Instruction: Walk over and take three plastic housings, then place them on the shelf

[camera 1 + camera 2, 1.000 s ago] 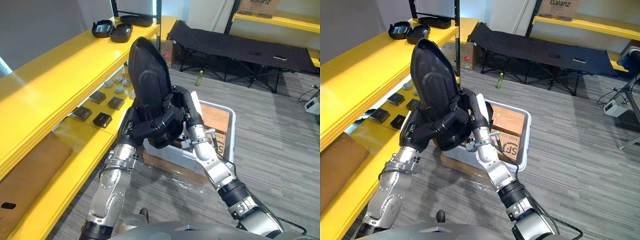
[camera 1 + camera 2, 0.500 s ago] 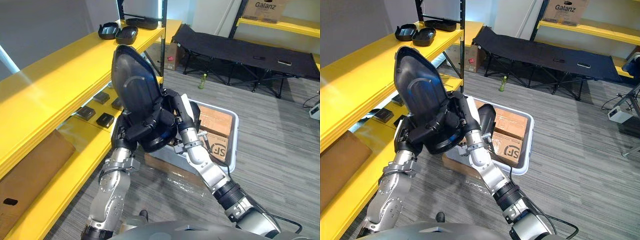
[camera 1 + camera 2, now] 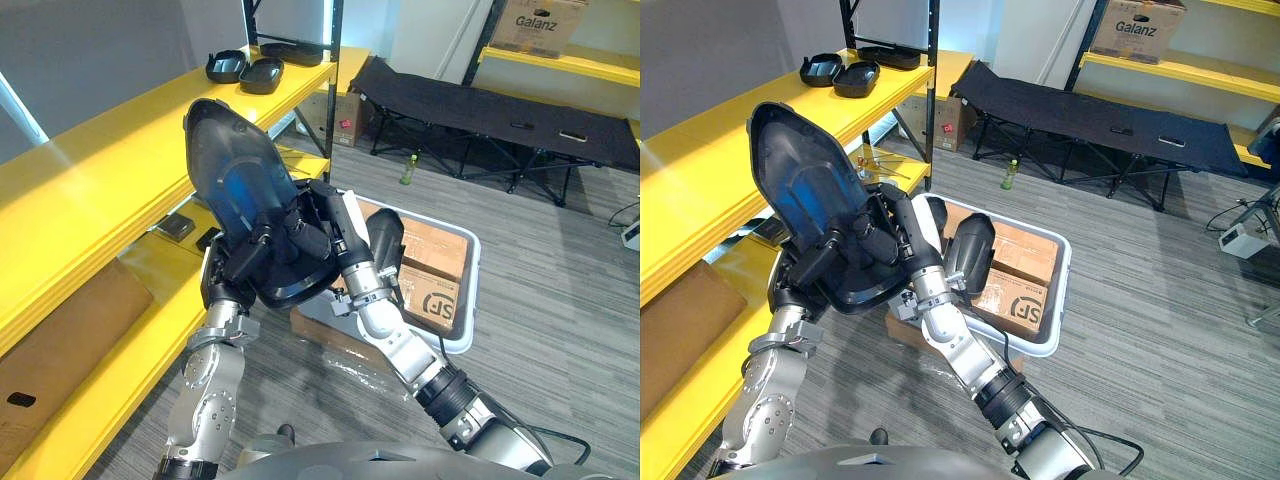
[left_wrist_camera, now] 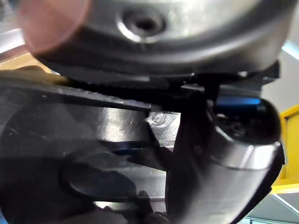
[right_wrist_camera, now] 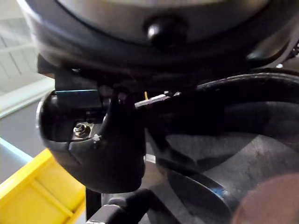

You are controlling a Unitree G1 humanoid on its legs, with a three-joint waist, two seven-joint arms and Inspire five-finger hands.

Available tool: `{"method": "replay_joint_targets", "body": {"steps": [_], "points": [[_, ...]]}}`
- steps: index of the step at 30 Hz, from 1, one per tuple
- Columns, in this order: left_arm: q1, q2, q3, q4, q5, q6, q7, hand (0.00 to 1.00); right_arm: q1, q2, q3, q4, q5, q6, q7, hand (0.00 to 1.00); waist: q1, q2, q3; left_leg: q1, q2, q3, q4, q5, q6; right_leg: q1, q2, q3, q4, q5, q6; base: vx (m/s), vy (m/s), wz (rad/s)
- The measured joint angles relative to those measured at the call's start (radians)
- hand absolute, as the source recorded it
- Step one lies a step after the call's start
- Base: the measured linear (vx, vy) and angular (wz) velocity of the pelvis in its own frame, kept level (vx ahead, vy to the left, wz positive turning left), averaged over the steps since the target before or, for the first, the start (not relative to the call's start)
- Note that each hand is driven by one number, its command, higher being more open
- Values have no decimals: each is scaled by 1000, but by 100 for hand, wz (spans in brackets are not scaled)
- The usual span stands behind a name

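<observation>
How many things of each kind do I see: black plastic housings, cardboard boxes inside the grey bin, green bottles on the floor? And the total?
Black plastic housings: 6 (held housing in left hand and right hand; three shelf housings on the top shelf; two bin housings in the grey bin)
Cardboard boxes in the bin: 2
Green bottles: 1
Total: 9

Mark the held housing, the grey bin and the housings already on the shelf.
held housing (image 3: 232, 160): left eye view, its upper shell face.
grey bin (image 3: 472, 290): left eye view, right rim.
housings on the shelf (image 3: 262, 73): left eye view, the nearer one's bowl.
</observation>
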Motion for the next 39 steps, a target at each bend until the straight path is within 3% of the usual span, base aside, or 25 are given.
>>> {"method": "replay_joint_targets", "body": {"steps": [3, 4, 9, 12, 14, 18, 21, 27, 31, 36, 39], "points": [[23, -1, 13, -8, -2, -27, -6, 0, 0, 4, 11, -8, 0, 0, 8, 0, -2, 0, 0, 0, 1, 0, 0, 0, 0, 0, 1, -1, 0, -3, -4, 0, 0, 0], [27, -1, 19, -10, -2, -28, -13, 0, 3, 9, 12, -8, 0, 0, 9, 100, -2, 0, 0, 0, 2, 0, 1, 0, 0, 0, 2, -1, 0, -3, -4, 0, 0, 0], [33, -2, 37, -19, 5, -30, -23, 0, 41, 21, 19, -29, 4, -19, 14, 100, 1, -2, -1, 0, 2, -1, 1, 0, 1, 0, 2, -3, -1, -2, -3, 0, 0, 0], [36, -28, 49, -52, -8, -41, -9, 0, 89, 22, 20, -53, 14, -68, 9, 100, -2, -4, -2, 0, 2, 1, 4, -1, 1, 1, 2, -3, -1, -2, -3, 7, 4, -1], [34, -54, 57, -80, 18, -63, 26, 0, 108, 22, 27, -55, 16, -73, 17, 100, -4, -5, -2, 0, 3, 5, 10, -6, -1, 1, 2, 1, -1, -3, -4, 12, 7, -7], [33, -74, 69, -113, 240, -115, 158, 0, 144, 26, 22, -57, 63, -43, 31, 100, -6, -5, -2, 1, 6, 10, 20, -14, -2, 4, 3, 6, -1, -5, -6, 0, 0, -3], [36, -86, 99, -115, 376, -116, 248, 0, 191, 27, -10, -57, 134, -17, 39, 100, -2, -5, -2, 1, 5, 12, 19, -15, -2, 3, 3, 8, -1, -4, -6, 0, 0, -1], [88, -104, 179, -116, 605, -114, 407, 0, 279, 28, -176, -72, 251, -2, 60, 100, -4, -8, -1, 1, 7, 35, 20, -24, -1, -9, 2, 32, 0, -3, -4, 8, 13, -11], [116, -110, 244, -116, 711, -110, 476, 0, 322, 28, -315, -98, 429, -2, 108, 100, -16, -12, 0, 1, 7, 43, 34, -36, 0, -9, 1, 40, 0, -3, -3, 24, 16, -6], [136, -132, 304, -124, 824, -110, 508, 0, 367, 31, -415, -138, 638, -25, 247, 100, -32, -14, 1, 4, 9, 56, 36, -43, -1, -10, 1, 54, -1, -3, -3, 25, 13, -7], [148, -133, 310, -128, 829, -112, 491, 0, 400, 55, -481, -162, 652, -46, 269, 100, -36, -16, 3, 8, 10, 65, 36, -49, -1, -11, 1, 64, -2, -3, -3, 26, 16, -9]]}}
